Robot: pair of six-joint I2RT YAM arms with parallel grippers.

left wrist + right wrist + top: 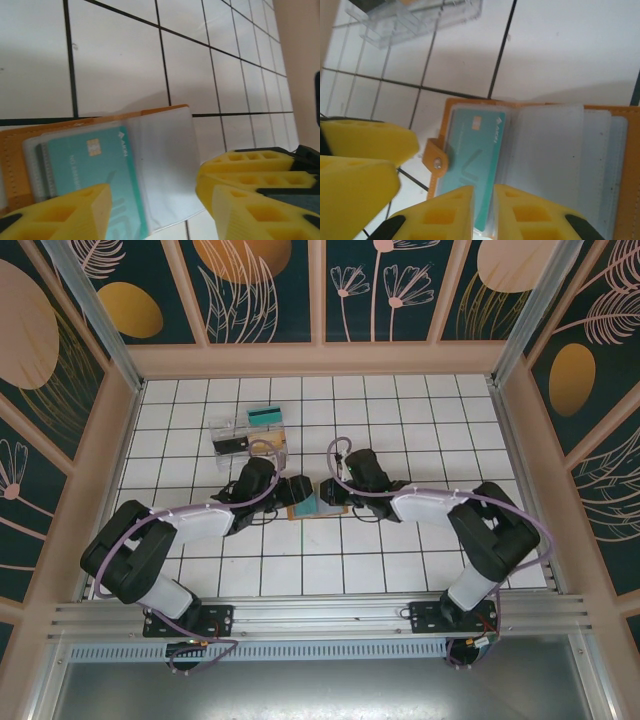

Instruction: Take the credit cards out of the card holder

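The card holder (pixel 322 514) lies open and flat on the white tiled bench (pixel 400 560), near its middle, between the two arms' heads. From above little of it can be made out beyond an orange edge and a patch of teal, as the arms cover the rest.

The right wrist view gives the detail. It shows an orange-brown cover with stitched edges and a snap tab (pixel 435 159) with a metal stud on one side. Inside is a stack of clear sleeves (pixel 547 155), and a teal card (pixel 475 155) sits in the outermost one. The card has a gold chip and a small white logo with lettering, all too blurred to read. The left wrist view adds a line of faint print along the card, also unreadable.

The right pincer (pixel 483 192) has its yellow fingers almost together, with a thin slit over the card's lower end. I cannot tell whether they pinch it. The left pincer (pixel 155 200) stands with its fingers apart, and the sleeve and card lie between them. One finger overlaps the card's corner, and contact is unclear.

A clear plastic tray (pixel 445 15) sits farther back on the bench, cut off at the frame edge.
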